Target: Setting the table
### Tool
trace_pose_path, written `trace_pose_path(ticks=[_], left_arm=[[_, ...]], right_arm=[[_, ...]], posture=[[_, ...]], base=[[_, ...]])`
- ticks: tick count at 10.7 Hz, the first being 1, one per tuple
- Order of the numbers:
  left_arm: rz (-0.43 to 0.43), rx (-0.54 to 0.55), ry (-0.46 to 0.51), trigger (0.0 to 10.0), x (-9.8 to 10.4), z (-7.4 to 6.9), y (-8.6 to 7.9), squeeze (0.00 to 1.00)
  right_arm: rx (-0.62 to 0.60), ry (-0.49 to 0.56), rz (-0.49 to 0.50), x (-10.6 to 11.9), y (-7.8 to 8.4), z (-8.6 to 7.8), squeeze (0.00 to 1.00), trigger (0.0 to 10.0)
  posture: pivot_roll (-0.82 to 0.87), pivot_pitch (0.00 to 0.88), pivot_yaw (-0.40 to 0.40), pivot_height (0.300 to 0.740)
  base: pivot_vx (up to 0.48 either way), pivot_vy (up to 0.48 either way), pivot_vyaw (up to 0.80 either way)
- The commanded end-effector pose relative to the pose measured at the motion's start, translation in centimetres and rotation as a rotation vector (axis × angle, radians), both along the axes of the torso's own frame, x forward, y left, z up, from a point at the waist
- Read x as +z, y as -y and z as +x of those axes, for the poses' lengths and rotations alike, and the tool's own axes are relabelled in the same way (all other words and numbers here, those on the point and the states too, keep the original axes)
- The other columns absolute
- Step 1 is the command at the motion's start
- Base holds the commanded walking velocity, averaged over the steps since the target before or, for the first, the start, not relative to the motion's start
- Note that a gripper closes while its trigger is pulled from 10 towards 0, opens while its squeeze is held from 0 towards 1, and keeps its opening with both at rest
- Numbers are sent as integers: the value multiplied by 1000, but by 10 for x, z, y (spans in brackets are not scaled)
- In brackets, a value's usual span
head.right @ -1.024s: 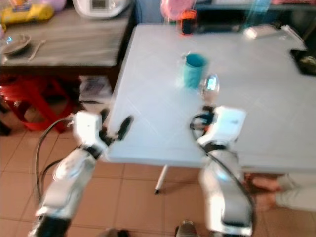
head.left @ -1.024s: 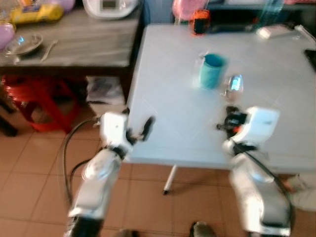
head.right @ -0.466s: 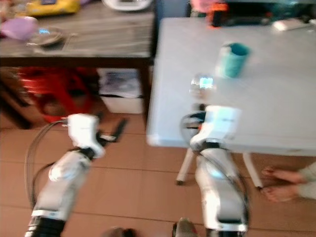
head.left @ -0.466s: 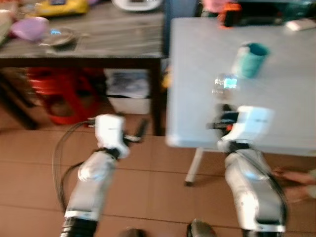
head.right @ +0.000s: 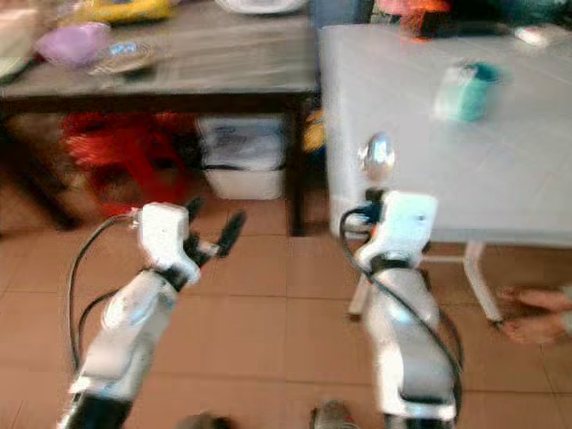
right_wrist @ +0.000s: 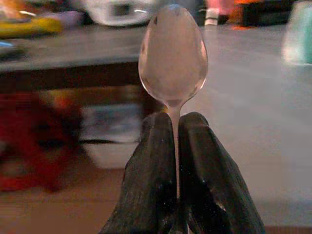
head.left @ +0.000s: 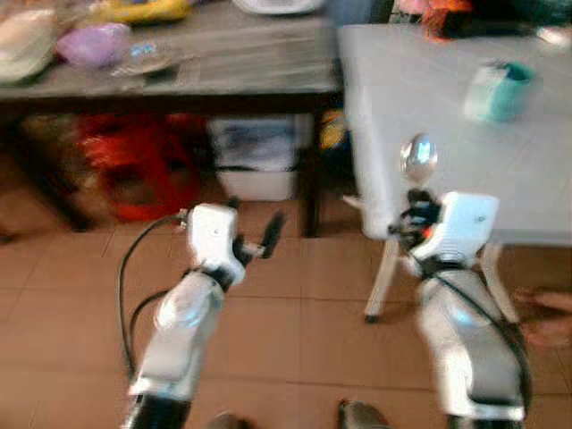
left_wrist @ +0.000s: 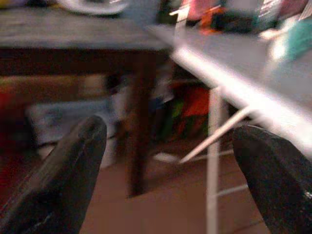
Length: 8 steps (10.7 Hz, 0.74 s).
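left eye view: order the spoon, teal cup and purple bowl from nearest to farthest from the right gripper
1. The spoon, clamped in the right gripper, bowl end up.
2. The teal cup, on the white table, ahead to the right.
3. The purple bowl, on the wooden table, far off to the left.

Two silver, rounded arms end in boxy white wrist housings. The left pincer (head.left: 253, 238) has two long black fingers (left_wrist: 58, 180), matte and blunt at the tips. A black cable loops out beside the left arm's housing. The right pincer (right_wrist: 176, 146) has the same black fingers, and its housing carries an orange-red patch and black wiring beside the fingers' base.
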State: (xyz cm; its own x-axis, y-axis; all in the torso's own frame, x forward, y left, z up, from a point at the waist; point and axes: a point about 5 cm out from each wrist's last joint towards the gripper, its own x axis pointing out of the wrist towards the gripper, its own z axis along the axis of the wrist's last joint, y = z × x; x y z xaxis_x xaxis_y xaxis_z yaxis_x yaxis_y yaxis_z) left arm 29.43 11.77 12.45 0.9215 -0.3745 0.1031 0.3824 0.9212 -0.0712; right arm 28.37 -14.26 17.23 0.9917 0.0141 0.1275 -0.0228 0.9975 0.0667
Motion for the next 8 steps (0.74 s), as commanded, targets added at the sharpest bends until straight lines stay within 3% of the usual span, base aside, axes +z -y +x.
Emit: trace_pose_path(ticks=[1, 3, 8], left_arm=[[9, -5, 14, 10000, 2, 0, 3, 0], [9, -4, 14, 10000, 3, 0, 3, 0], [-18, -48, 42, 10000, 8, 0, 6, 0]], right_arm=[[-16, 19, -8, 3, 5, -1, 0, 10000], [-18, 15, -10, 2, 5, -2, 0, 10000], [-27, 13, -20, 1, 8, -3, 0, 10000]], posture=[[-178, 172, 52, 740], [-180, 174, 51, 740], [-183, 175, 56, 740]], base=[[0, 480, 0], [0, 405, 0], [0, 0, 0]])
